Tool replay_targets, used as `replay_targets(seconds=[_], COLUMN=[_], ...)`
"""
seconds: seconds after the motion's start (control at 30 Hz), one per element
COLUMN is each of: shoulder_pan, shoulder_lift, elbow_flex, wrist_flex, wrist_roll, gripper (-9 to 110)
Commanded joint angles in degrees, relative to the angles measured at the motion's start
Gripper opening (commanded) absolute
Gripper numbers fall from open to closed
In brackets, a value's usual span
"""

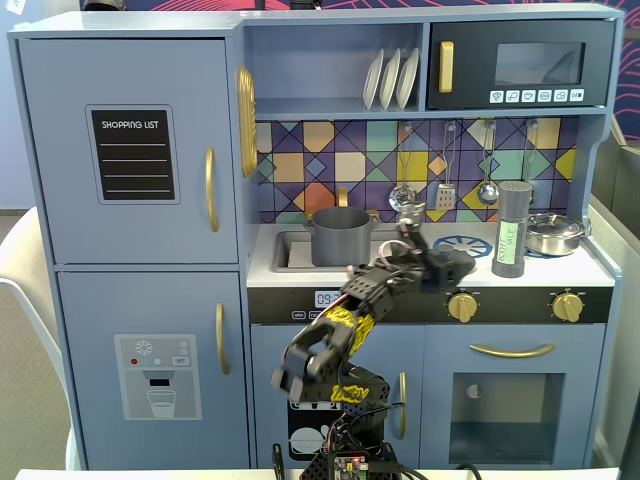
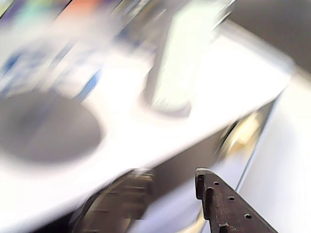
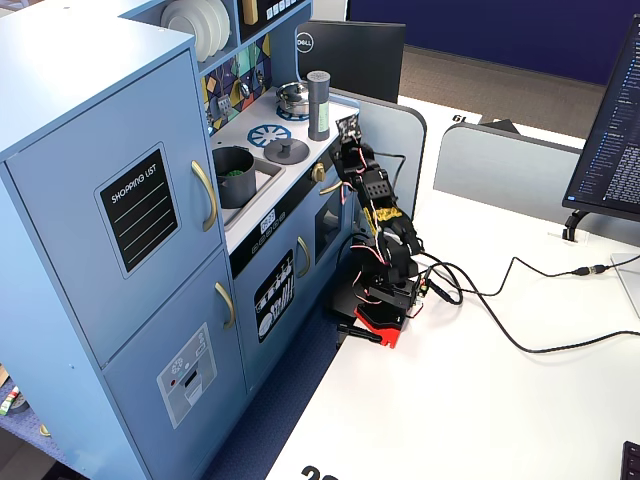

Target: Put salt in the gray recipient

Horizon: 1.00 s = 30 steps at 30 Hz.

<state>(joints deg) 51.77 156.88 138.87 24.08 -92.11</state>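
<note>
The salt (image 1: pixel 513 230) is a tall dark gray shaker with a pale green label, upright on the stovetop's right side. It also shows in another fixed view (image 3: pixel 318 105) and, blurred, in the wrist view (image 2: pixel 172 63). The gray recipient (image 1: pixel 340 236) is a matte gray pot standing in the sink (image 3: pixel 233 172). My gripper (image 1: pixel 450 265) hovers at the counter's front edge, left of and below the salt and clear of it (image 3: pixel 348 133). In the wrist view the gripper (image 2: pixel 167 187) is open, with nothing between its fingers (image 2: pixel 221 204).
A shiny steel pan (image 1: pixel 555 233) sits right of the salt. A flat gray lid with a knob (image 3: pixel 285 150) lies on the stovetop between sink and salt. Gold knobs (image 1: pixel 462 306) line the stove front. Utensils (image 1: pixel 446 190) hang on the backsplash.
</note>
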Motion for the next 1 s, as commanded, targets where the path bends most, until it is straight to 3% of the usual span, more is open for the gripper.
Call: replay_targets(seconds=[0.0, 0.13, 0.23, 0.97], shoulder_pan=[1.8, 1.6, 2.0, 1.8], shoulder_lift=[-3.3, -10.3, -16.4, -45.7], elbow_flex=[-3.9, -4.0, -7.6, -31.3], wrist_flex=[-14.0, -24.5, -26.5, -29.6], wrist_roll=[2.8, 4.1, 5.2, 9.8], gripper=[35, 51, 57, 52])
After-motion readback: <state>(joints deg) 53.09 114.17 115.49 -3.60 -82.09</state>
